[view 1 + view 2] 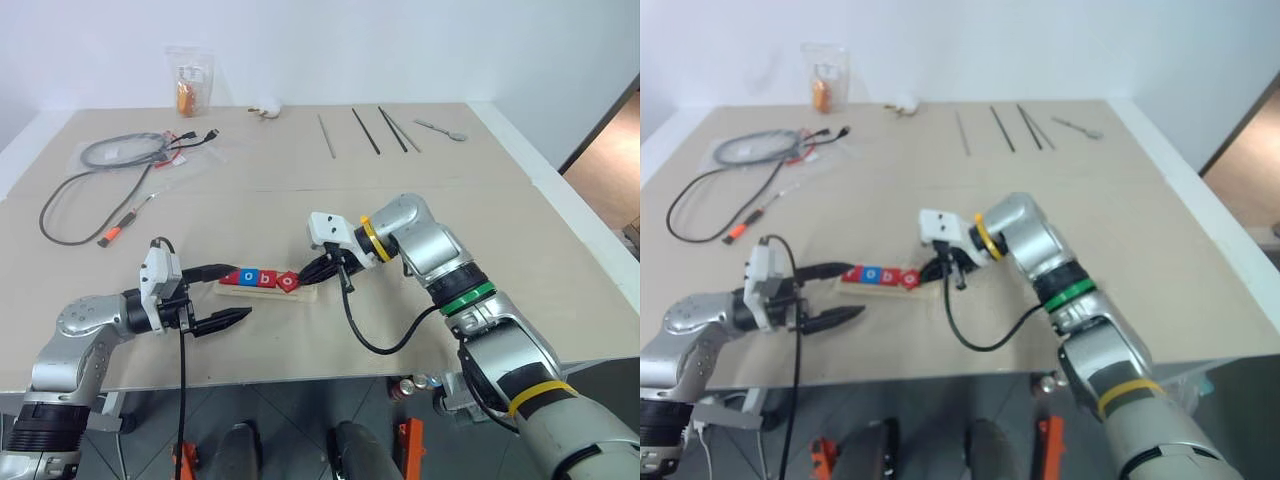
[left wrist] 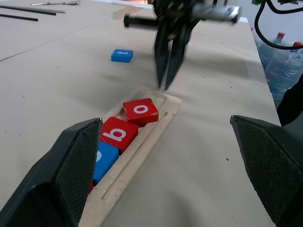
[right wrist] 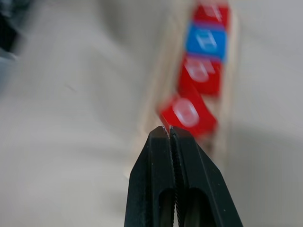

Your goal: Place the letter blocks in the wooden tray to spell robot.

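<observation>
A wide beige table [image 1: 480, 200] stands against a plain white wall [image 1: 400, 40], evenly lit; grey floor [image 1: 290, 410] shows past its near edge, and wood-toned flooring [image 1: 610, 150] at far right

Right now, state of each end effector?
Left end effector: open, empty, beside the wooden tray.
Right end effector: shut, holding nothing, just above the tray's free end, by the tilted red o block.

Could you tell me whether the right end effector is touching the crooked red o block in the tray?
Apart. In the left wrist view, the shut right end effector hangs above the tray's end, with bare wood between its tips and the red o block.
</observation>
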Robot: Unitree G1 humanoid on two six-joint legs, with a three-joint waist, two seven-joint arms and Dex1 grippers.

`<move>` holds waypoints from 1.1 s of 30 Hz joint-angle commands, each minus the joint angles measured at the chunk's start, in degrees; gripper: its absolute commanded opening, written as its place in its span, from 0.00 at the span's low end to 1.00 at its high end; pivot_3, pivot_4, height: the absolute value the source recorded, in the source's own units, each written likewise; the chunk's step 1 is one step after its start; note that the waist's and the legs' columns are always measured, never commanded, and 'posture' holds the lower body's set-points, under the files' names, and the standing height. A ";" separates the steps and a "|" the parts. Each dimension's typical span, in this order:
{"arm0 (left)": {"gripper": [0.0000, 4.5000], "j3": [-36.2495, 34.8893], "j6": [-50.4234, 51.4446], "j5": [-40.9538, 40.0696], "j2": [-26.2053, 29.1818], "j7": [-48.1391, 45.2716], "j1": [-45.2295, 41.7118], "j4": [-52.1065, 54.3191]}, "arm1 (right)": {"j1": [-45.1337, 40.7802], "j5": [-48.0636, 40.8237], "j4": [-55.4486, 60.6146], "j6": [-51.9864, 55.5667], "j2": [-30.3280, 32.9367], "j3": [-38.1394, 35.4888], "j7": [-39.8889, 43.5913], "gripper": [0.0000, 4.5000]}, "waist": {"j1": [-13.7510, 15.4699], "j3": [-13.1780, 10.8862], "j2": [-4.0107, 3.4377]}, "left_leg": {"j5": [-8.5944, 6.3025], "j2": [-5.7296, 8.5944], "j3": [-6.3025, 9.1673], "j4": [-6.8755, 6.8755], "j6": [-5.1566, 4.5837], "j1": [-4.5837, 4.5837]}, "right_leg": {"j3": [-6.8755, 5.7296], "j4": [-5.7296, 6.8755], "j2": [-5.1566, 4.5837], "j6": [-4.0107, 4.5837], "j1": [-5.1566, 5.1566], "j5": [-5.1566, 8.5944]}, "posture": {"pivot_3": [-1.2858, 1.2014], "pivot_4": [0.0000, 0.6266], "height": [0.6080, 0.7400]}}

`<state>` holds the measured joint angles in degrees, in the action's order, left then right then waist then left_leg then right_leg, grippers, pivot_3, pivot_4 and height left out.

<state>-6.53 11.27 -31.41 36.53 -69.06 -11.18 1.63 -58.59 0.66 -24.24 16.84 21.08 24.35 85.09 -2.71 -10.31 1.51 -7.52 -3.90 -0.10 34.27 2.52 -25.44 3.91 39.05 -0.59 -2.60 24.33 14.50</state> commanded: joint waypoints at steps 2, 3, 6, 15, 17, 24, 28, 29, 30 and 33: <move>1.00 -0.71 -0.47 -0.17 0.25 0.10 -1.05 0.52 | 1.25 -0.91 3.83 0.75 1.32 0.34 0.98 0.01 | 0.00 0.00 0.01 | 0.00 0.00 0.00 0.01 0.00 0.00 | 0.00 0.00 -0.01 0.00 -0.01 0.00 | 0.52 0.24 1.00; 1.00 -0.70 -0.45 -0.17 0.24 0.13 -1.10 0.55 | 1.29 -0.76 3.55 0.77 0.93 0.58 0.42 0.01 | 0.00 0.00 0.01 | 0.00 0.00 0.00 0.01 0.01 0.00 | 0.00 0.00 -0.01 0.01 -0.01 0.00 | 0.52 0.24 1.00; 1.00 -0.78 -0.36 -0.26 0.29 0.22 -0.97 0.88 | 1.03 0.08 1.81 0.51 -0.56 1.18 -1.68 0.01 | -0.08 0.00 0.00 | 0.00 0.00 0.00 0.02 0.00 0.00 | 0.00 0.00 0.00 0.05 0.02 -0.03 | 0.52 0.24 1.00; 1.00 -1.13 -0.23 -0.38 0.52 0.64 -0.32 1.72 | -0.34 1.43 -2.94 -1.20 -2.45 1.61 -3.67 0.01 | -0.01 0.00 0.02 | 0.00 -0.02 -0.01 0.02 0.00 0.00 | 0.01 0.00 0.02 0.04 0.00 -0.02 | 0.52 0.24 1.00; 1.00 -1.27 -0.26 -0.42 0.58 0.75 -0.22 1.77 | 0.00 1.47 -2.67 -1.39 -2.25 1.91 -3.24 0.01 | -0.01 0.00 0.02 | 0.00 -0.02 0.00 0.02 0.00 0.00 | 0.00 0.00 0.03 0.04 0.00 -0.02 | 0.52 0.24 1.00; 1.00 -1.20 -0.38 -0.44 0.68 0.97 -0.25 1.76 | 0.61 1.74 -2.33 -1.37 -2.76 2.36 -3.36 0.01 | -0.01 0.00 0.02 | 0.00 -0.02 0.00 0.02 0.00 0.00 | 0.00 0.00 0.03 0.04 0.01 -0.02 | 0.52 0.24 1.00; 1.00 -1.18 -0.47 -0.39 0.67 0.95 -0.34 1.66 | 0.84 1.92 -2.09 -1.50 -2.96 2.71 -3.41 0.01 | -0.01 0.00 0.02 | 0.00 -0.02 0.00 0.02 0.00 0.00 | 0.00 0.00 0.03 0.04 0.01 -0.02 | 0.52 0.24 1.00; 1.00 -1.17 -0.47 -0.40 0.65 0.96 -0.32 1.69 | 0.78 1.92 -2.24 -1.42 -3.08 2.68 -3.52 0.01 | -0.01 0.00 0.02 | 0.00 -0.02 0.00 0.02 0.00 0.00 | 0.00 0.00 0.03 0.04 0.01 -0.02 | 0.52 0.24 1.00; 1.00 -1.17 -0.48 -0.40 0.65 0.97 -0.30 1.71 | 0.66 2.00 -2.48 -1.42 -3.23 2.68 -3.70 0.01 | -0.01 0.00 0.02 | 0.00 -0.02 0.00 0.02 0.00 0.00 | 0.00 0.00 0.03 0.04 0.01 -0.02 | 0.52 0.24 1.00; 1.00 -1.17 -0.49 -0.42 0.60 1.00 -0.16 1.78 | 0.45 2.17 -2.80 -1.32 -3.69 2.69 -3.99 0.01 | -0.01 0.00 0.01 | 0.00 -0.02 0.00 0.02 0.00 0.00 | 0.00 0.00 0.03 0.04 0.01 -0.03 | 0.52 0.24 1.00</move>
<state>-6.57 11.29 -31.45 36.54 -68.00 -11.40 1.67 -57.08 3.03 -27.83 15.74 17.66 27.02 81.10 -2.72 -10.32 1.52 -7.52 -3.92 -0.10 34.28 2.53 -25.43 3.91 39.05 -0.56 -2.55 24.34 14.47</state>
